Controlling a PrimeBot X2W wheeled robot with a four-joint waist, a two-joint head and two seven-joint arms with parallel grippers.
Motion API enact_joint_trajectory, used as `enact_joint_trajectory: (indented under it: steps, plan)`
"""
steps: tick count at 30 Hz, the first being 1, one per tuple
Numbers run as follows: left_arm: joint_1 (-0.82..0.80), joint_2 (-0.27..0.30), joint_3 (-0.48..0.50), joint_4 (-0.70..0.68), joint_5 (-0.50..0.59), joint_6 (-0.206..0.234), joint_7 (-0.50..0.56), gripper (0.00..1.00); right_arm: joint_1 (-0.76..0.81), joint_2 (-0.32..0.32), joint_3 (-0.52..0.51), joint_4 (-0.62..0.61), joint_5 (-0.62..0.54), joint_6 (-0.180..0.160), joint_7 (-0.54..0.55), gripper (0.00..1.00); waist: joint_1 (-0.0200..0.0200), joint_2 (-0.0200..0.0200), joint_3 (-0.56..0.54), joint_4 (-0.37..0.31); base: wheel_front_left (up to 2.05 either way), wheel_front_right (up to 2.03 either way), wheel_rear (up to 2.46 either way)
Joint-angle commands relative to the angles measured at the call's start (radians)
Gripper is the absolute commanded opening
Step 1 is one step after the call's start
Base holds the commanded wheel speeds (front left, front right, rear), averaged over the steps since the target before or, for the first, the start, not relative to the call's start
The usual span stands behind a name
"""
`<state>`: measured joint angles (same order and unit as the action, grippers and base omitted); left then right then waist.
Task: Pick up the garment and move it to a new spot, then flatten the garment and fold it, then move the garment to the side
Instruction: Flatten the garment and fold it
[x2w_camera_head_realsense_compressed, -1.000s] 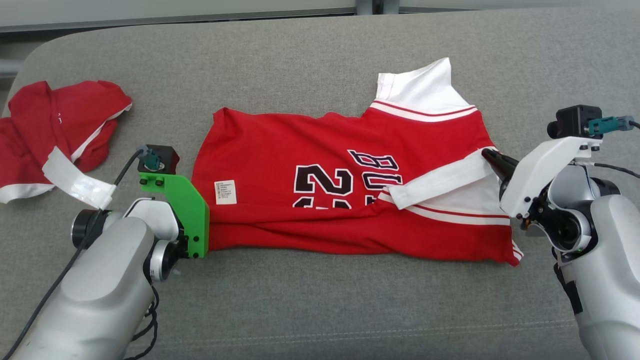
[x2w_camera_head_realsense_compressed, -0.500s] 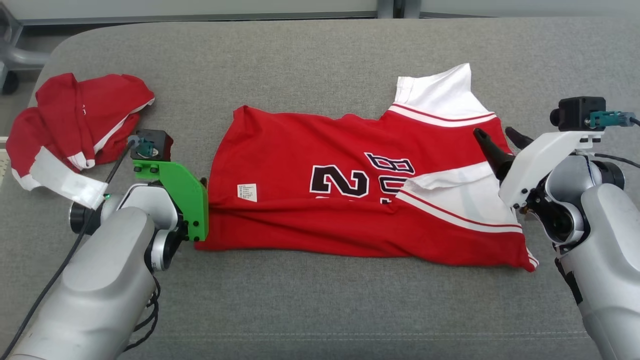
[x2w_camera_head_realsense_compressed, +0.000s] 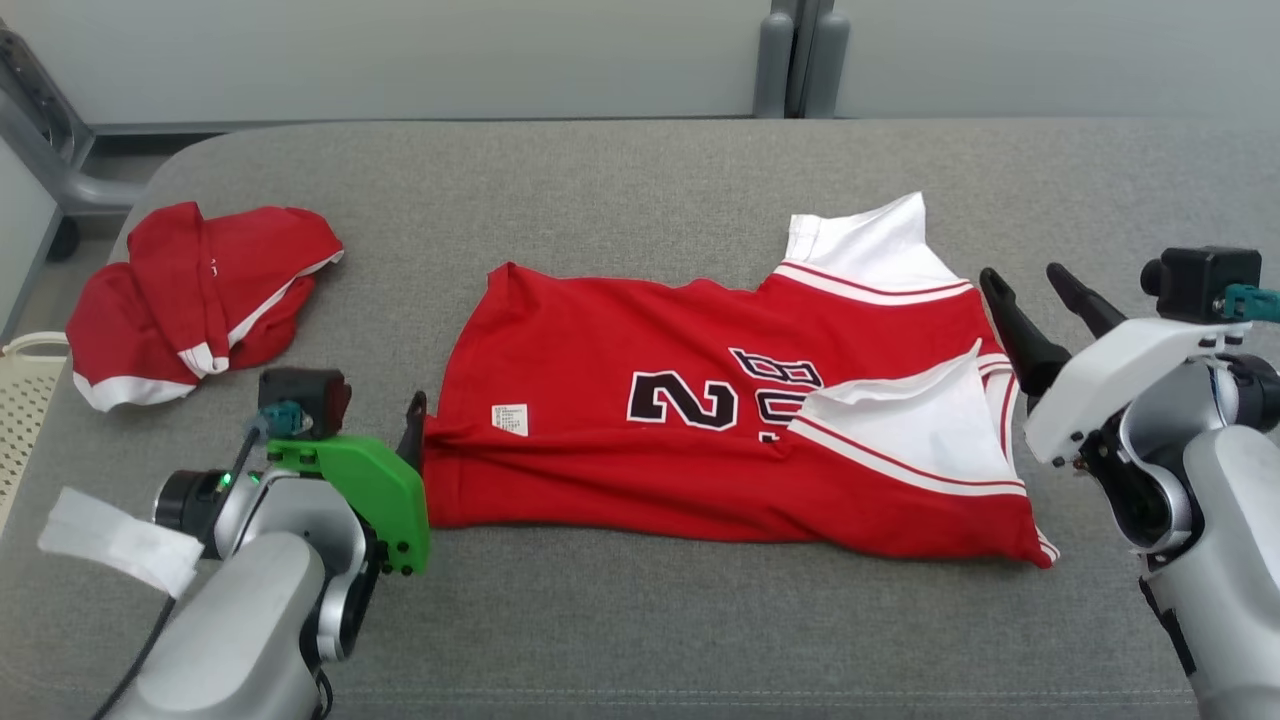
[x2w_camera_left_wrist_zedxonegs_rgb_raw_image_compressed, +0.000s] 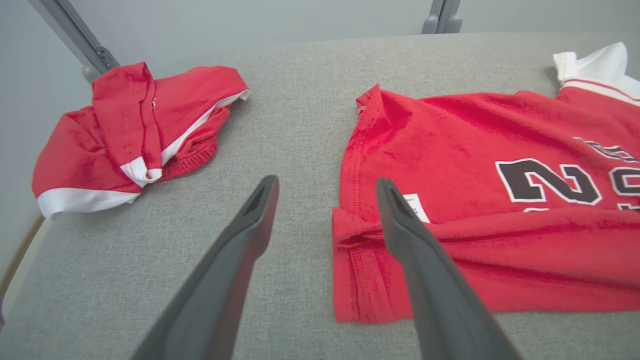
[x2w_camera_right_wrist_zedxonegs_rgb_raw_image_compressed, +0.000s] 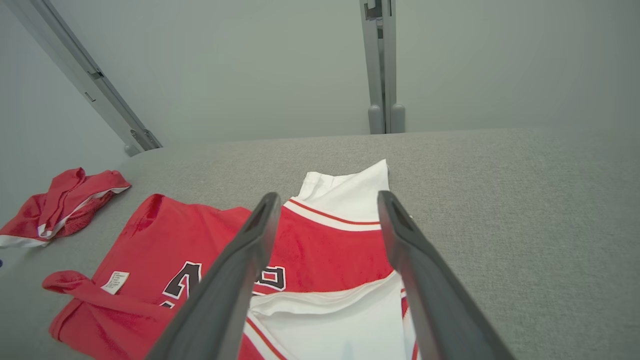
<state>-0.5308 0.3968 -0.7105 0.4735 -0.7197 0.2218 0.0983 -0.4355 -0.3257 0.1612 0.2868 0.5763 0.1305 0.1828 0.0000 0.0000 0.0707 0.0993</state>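
The garment (x2w_camera_head_realsense_compressed: 720, 440) is a red jersey with black numbers, white sleeves and a small white label, lying folded over and creased on the grey padded table (x2w_camera_head_realsense_compressed: 640, 180). My left gripper (x2w_camera_left_wrist_zedxonegs_rgb_raw_image_compressed: 326, 181) stands open just above the garment's (x2w_camera_left_wrist_zedxonegs_rgb_raw_image_compressed: 475, 215) left hem, one finger over the cloth and one over the bare table. One of its dark fingers (x2w_camera_head_realsense_compressed: 414, 432) is raised beside that hem in the head view. My right gripper (x2w_camera_head_realsense_compressed: 1022, 272) is open at the garment's right edge, beside the white sleeve. Its fingers hover above the garment (x2w_camera_right_wrist_zedxonegs_rgb_raw_image_compressed: 325, 255) with nothing between them.
A second red and white garment (x2w_camera_head_realsense_compressed: 200, 290) lies crumpled at the table's far left, also seen as the crumpled garment (x2w_camera_left_wrist_zedxonegs_rgb_raw_image_compressed: 130, 130). A pale basket (x2w_camera_head_realsense_compressed: 25, 400) sits past the left edge. A grey wall with metal posts (x2w_camera_head_realsense_compressed: 795, 60) stands behind the table.
Both grippers have opened and let go of the garment's two ends. The garment now lies loose on the table. The head camera has tilted up, showing more wall.
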Motion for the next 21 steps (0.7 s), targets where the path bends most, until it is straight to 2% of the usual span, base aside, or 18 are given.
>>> enact_joint_trajectory:
  steps: [1,6,11,16,21]
  plan:
    - [0.033,0.009,0.0,-0.015,0.009,0.012,-0.018,1.0,0.032,-0.002,-0.01,-0.012,-0.024,0.0,-0.009,1.0,0.0,0.0,-0.044,-0.006,0.0,0.0,0.0]
    - [0.155,0.04,-0.003,-0.117,0.036,0.057,-0.128,1.0,0.15,0.035,-0.081,-0.082,-0.117,0.0,0.004,1.0,0.0,0.0,-0.106,-0.018,0.0,0.0,0.0]
    - [0.243,0.047,0.006,-0.167,0.053,0.098,-0.228,1.0,0.246,0.114,-0.172,-0.12,-0.212,0.0,0.008,1.0,0.0,0.0,-0.133,-0.025,0.0,0.0,0.0]
    - [0.307,0.03,0.008,-0.17,0.059,0.125,-0.296,1.0,0.327,0.192,-0.239,-0.125,-0.295,0.0,0.008,1.0,0.0,0.0,-0.153,-0.033,0.0,0.0,0.0]
    - [0.364,0.01,0.021,-0.16,0.043,0.143,-0.33,1.0,0.379,0.24,-0.278,-0.111,-0.334,0.0,0.0,1.0,0.0,0.0,-0.17,-0.039,0.0,0.0,0.0]
